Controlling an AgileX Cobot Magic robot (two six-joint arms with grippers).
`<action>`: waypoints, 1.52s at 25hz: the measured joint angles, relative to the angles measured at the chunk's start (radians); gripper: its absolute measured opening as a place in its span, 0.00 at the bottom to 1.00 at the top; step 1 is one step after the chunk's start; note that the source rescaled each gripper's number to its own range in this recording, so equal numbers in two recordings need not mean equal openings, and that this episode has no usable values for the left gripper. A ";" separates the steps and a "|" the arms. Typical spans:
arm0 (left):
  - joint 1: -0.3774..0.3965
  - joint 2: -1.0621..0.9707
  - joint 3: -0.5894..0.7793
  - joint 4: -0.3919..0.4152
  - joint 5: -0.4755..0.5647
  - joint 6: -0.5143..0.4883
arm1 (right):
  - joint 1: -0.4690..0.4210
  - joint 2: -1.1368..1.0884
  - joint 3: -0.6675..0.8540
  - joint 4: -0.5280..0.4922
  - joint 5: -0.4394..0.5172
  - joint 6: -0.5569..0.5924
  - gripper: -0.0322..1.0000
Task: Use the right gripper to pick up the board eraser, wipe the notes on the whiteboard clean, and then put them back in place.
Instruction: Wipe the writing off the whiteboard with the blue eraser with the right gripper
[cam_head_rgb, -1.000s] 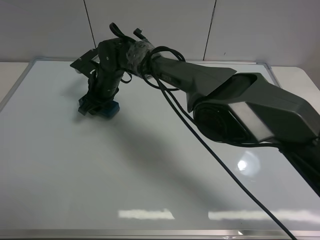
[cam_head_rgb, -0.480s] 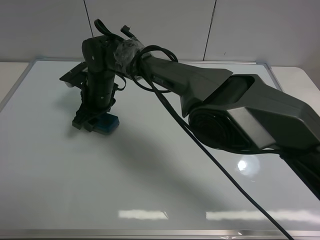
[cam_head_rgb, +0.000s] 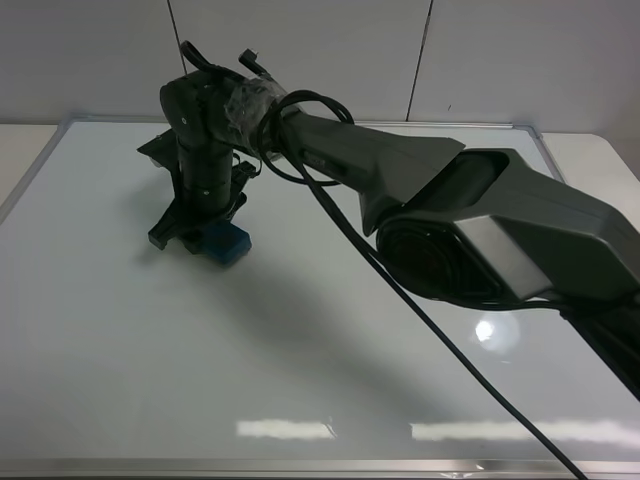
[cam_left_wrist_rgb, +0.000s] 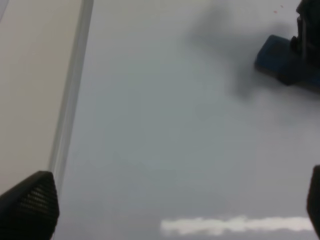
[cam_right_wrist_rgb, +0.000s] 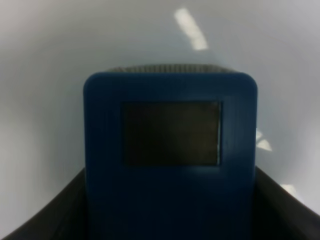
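Your right hand (cam_head_rgb: 200, 236), pinching the board eraser (cam_head_rgb: 229, 243), has slid rightward on the whiteboard (cam_head_rgb: 300, 350); wiping seems under way.

No text, label or number is legible; whiteboard (cam_head_rgb: 120, 350) and board eraser (cam_right_wrist_rgb: 170, 190) carry none.

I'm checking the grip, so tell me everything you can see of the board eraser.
The board eraser is a small blue block with rounded corners, plastic by its look, with a darker rectangular patch on top. The right gripper is shut on it, a finger at each side. It seems to lie flat on the far left part of the whiteboard.
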 joint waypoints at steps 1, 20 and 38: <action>0.000 0.000 0.000 0.000 0.000 0.000 | 0.002 0.000 0.000 -0.011 0.000 0.029 0.04; 0.000 0.000 0.000 0.001 0.000 0.000 | -0.058 -0.003 0.000 -0.083 0.006 0.105 0.04; 0.000 0.000 0.000 0.001 0.000 0.000 | -0.120 0.010 0.004 -0.158 -0.242 0.101 0.04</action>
